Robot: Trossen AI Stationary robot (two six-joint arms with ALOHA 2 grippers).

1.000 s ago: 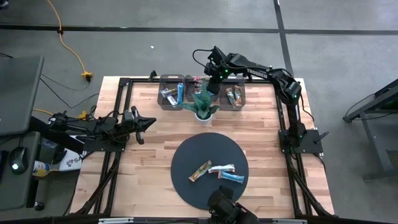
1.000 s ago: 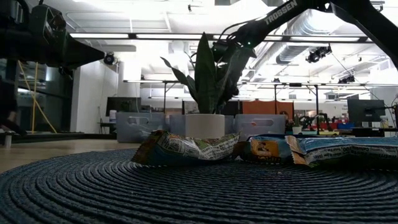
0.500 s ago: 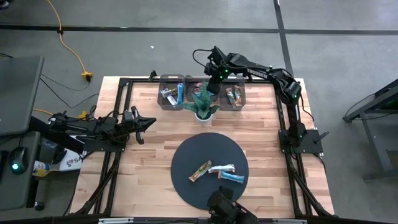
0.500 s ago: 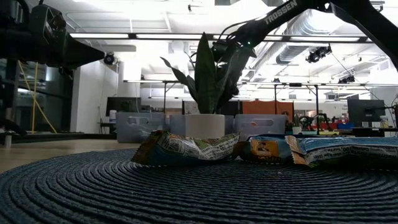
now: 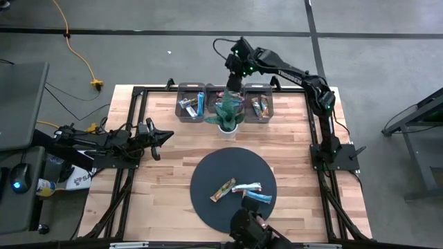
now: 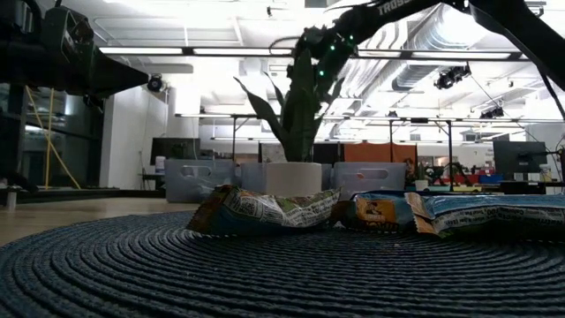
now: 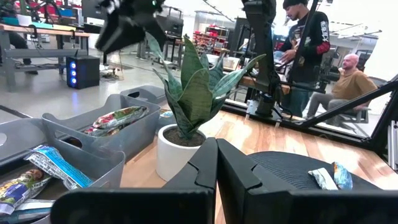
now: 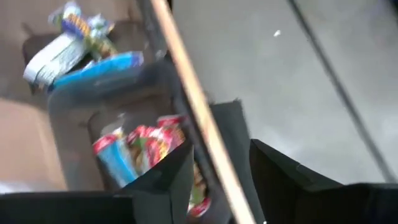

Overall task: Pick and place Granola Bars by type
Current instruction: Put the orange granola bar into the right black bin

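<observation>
Three granola bars lie flat on the dark round mat: a brown one, a white one and a blue one. More bars fill three grey bins at the table's far edge, the left bin, the middle bin and the right bin. My right gripper hovers open over the far rim of the middle bin with nothing between its fingers. My left gripper waits shut by the table's left side.
A spiky potted plant stands on the table just in front of the middle bin, right beside my right arm. Bare wood lies between the mat and the bins. People are in the room beyond the table.
My right gripper has risen and drawn back toward the table's far edge, from low over the middle bin beside the plant's leaves to level with their tips. The bars on the mat have kept still.
</observation>
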